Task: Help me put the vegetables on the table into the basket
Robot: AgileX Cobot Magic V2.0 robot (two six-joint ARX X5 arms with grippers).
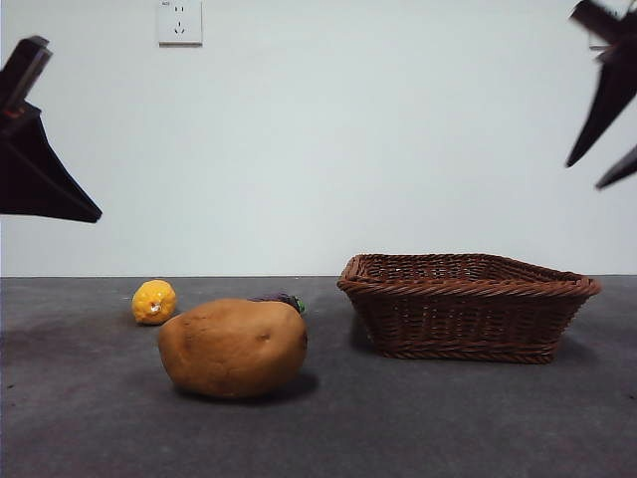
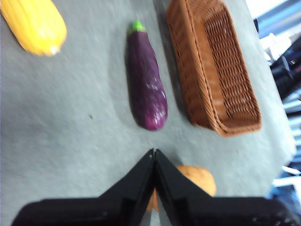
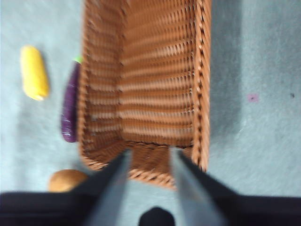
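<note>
Empty brown wicker basket [image 1: 468, 304] on the dark grey felt table [image 1: 90, 418], three vegetables lying outside it.

The left gripper [image 2: 154, 153] hangs with its black jaws pressed together, holding nothing; the tan oval potato [image 2: 197, 176] peeks out just behind its tips, the dark purple eggplant [image 2: 146, 82] lies just ahead beside the basket wall, and the yellow ridged piece [image 2: 35, 23] is further off. The right gripper [image 3: 149, 157] hovers spread apart above the basket's near rim, empty. From the front the potato hides most of the eggplant; the wrist views show its whole length.
</note>
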